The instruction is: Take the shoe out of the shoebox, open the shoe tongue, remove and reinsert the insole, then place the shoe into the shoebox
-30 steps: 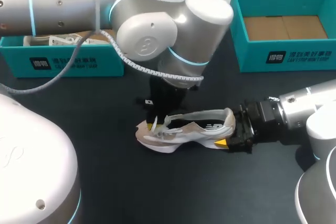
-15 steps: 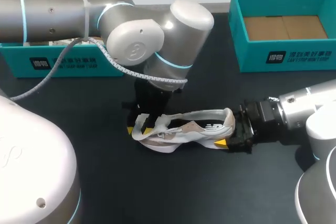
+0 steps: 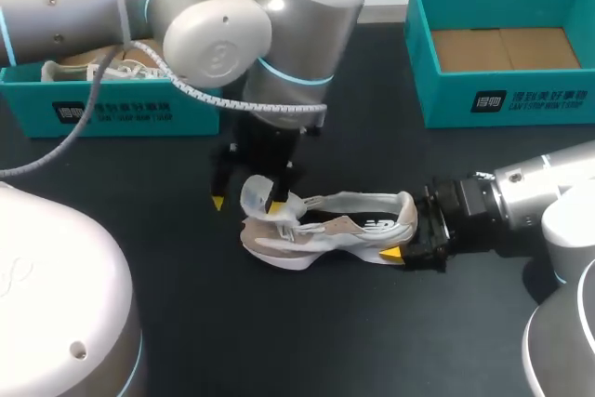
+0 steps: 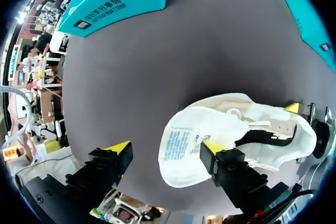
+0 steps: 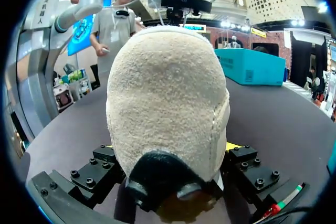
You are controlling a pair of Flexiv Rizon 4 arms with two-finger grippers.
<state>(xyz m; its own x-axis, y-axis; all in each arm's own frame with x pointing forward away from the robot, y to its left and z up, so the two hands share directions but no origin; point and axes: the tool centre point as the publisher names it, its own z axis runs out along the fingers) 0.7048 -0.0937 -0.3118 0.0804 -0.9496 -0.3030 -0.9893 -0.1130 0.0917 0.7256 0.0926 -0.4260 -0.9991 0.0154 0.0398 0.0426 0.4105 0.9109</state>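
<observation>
The head and left wrist views show the left hand [image 4: 165,149] open around the tongue [image 4: 184,145]; the right hand [image 5: 170,149] grips the shoe [image 3: 325,230].

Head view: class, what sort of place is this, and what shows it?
Likely a robot shoe-handling workstation: two teal shoeboxes, a white sneaker on a dark table, held by the right gripper.

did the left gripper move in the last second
Yes: the left gripper slid leftward, away from the heel of the shoe and closer to the teal shoebox on the left.
</observation>
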